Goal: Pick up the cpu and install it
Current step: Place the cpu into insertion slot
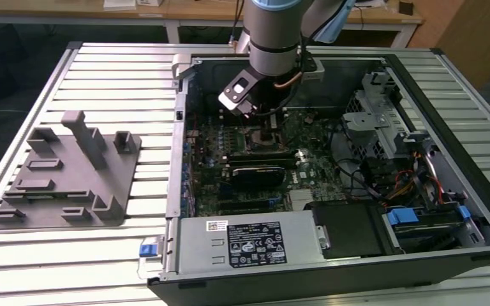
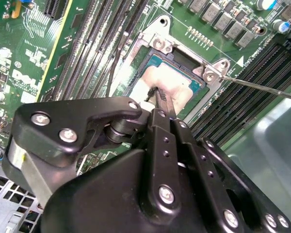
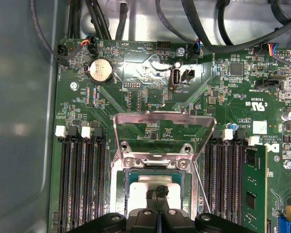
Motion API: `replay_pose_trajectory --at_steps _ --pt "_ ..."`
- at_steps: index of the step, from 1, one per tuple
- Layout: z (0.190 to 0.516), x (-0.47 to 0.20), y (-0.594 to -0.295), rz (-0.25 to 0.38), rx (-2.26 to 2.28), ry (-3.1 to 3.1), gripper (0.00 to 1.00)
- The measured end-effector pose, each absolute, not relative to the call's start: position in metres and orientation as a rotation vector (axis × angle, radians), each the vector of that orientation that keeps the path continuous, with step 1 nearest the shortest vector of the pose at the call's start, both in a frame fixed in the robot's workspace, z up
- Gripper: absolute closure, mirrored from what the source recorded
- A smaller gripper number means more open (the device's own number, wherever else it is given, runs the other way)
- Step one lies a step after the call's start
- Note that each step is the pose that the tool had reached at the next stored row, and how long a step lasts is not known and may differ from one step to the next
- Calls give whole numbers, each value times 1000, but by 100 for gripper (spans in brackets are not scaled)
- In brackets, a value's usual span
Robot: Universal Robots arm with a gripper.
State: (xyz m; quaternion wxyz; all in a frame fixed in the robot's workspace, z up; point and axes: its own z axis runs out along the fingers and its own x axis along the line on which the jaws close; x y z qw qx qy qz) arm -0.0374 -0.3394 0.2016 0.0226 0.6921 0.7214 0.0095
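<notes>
Where the slatted table [image 1: 23, 255] runs out to the exterior view's left, one grey plastic fixture [image 1: 66, 178] lies flat, well apart from the work. Right of it sits one open computer case [image 1: 449, 95], with a power supply [image 1: 245, 245] along its near side. One arm [image 1: 275, 32] reaches down into the case over the motherboard [image 1: 228, 146].

In both wrist views the end effector [image 2: 157, 94] [image 3: 160, 191] has its two fingers drawn together with nothing between them, tips right at the top of the single cpu [image 2: 177, 80] [image 3: 140, 184]. The cpu lies flat inside the socket [image 2: 157, 43].

One load plate [image 3: 165, 116] stands raised at the socket's edge, and one thin lever [image 2: 262, 88] juts out beside it. One coin battery [image 3: 101, 71] and one green memory stick [image 3: 254, 179] sit on the board.

Farther toward the exterior view's right are a drive cage [image 1: 372, 115] and loose cables [image 1: 372, 178].
</notes>
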Motion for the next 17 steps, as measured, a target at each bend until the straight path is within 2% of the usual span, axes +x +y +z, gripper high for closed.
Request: replay_pose_trajectory --at_steps 17 --pt "198 -39 -339 29 2144 2234 89"
